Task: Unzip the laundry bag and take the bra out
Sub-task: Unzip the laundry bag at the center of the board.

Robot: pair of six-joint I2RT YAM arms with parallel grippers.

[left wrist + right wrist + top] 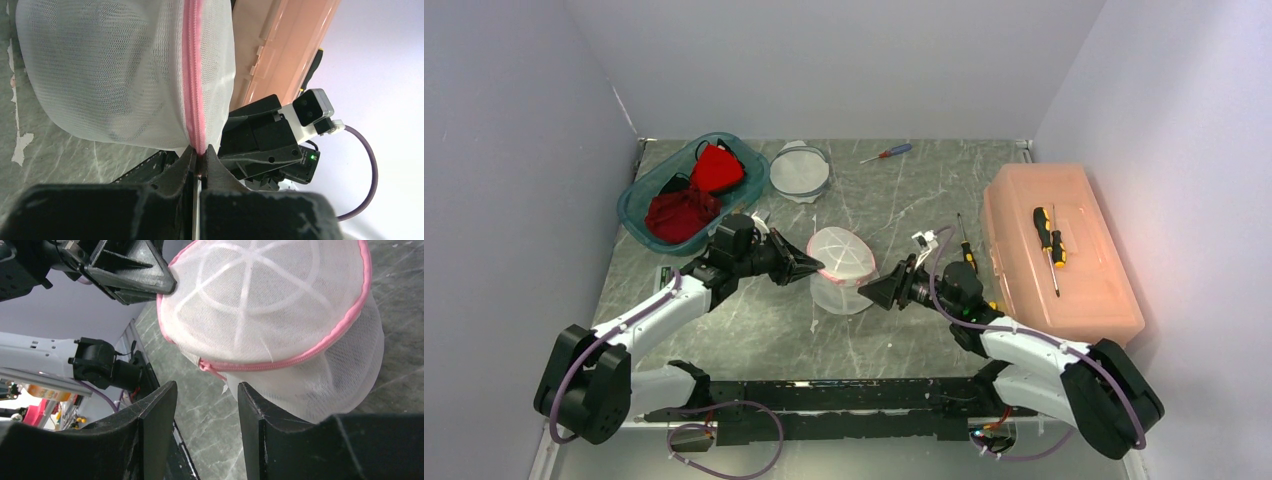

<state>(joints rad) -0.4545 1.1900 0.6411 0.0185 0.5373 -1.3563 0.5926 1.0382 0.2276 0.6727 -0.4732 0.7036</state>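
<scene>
fingers of the left gripper are clamped shut on the pink zipper edge of the laundry bag, centre of the top view, apparently to brace it; right gripper, half open and empty, is aimed at the zipper's end.
</scene>
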